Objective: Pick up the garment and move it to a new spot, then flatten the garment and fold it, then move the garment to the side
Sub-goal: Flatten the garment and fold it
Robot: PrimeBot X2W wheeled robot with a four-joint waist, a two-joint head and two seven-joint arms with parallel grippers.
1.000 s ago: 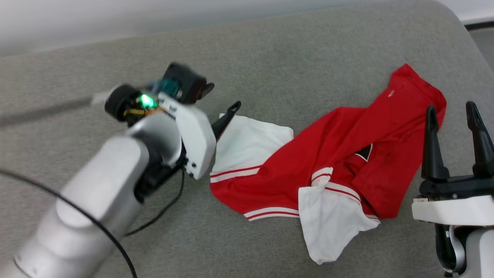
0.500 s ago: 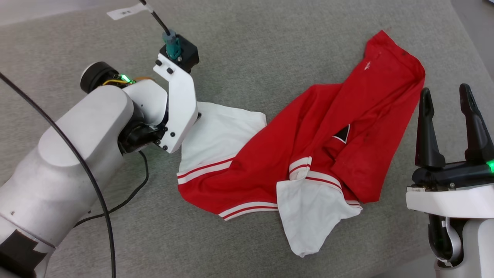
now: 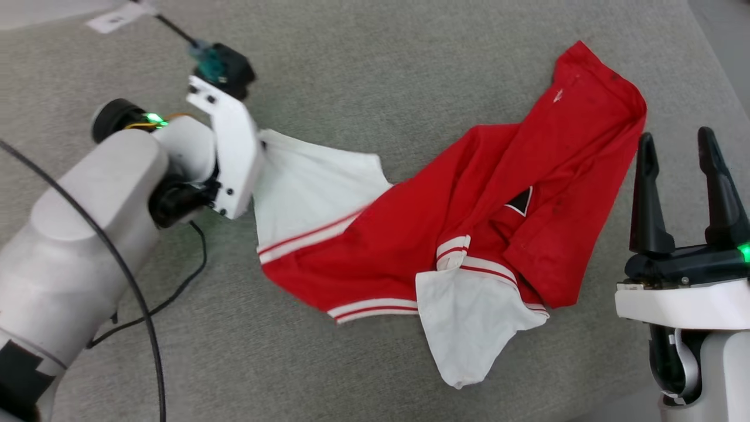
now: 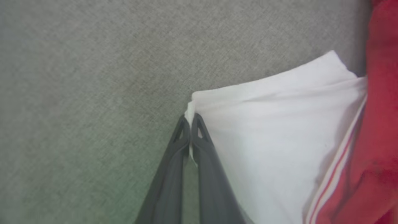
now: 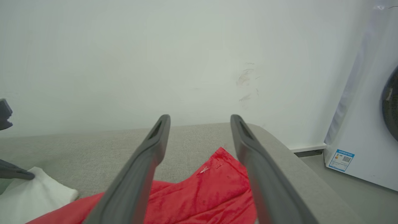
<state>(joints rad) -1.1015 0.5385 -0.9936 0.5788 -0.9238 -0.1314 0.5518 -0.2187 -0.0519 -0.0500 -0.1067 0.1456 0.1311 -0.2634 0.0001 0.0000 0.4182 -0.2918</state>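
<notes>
The garment (image 3: 410, 246) lies crumpled on the grey bench (image 3: 381, 70). Its red body reaches to the far right, and the near white sleeve (image 3: 469, 328) points toward the robot. The left claw (image 4: 189, 123) is closed tight on the corner of the left white sleeve (image 4: 264, 130), which is stretched toward it. The right claw (image 3: 677, 146) stands wide and holds nothing, just right of the garment and apart from it.
</notes>
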